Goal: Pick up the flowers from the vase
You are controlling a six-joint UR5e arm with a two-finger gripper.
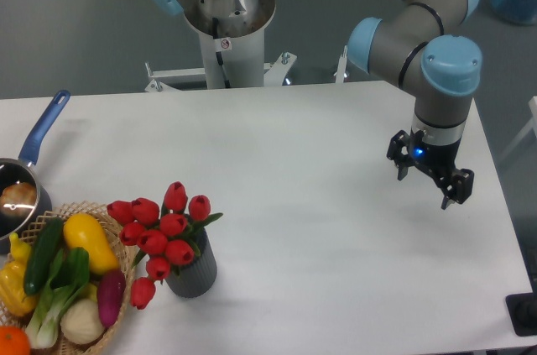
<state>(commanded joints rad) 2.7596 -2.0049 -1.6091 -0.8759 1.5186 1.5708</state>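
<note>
Right, I see my claw [428, 186] hanging over the table [319, 229], fingers spread and holding nothing. The flowers [161, 233] stand in the vase [193, 269], well off to the claw's right and nearer the camera, just beside a basket [126, 288] of vegetables.

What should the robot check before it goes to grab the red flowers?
1. Flowers in the vase: ok, the stems sit in its mouth.
2. Vase upright: ok.
3. Gripper empty: ok, it holds nothing.
4. Gripper open enough: ok, the fingers look spread.
5. Gripper near the flowers: not ok, it hangs far off at the table's other side.
6. Room around the vase: not ok, the vegetable basket sits right beside it, so approaching from above looks safer.
</note>
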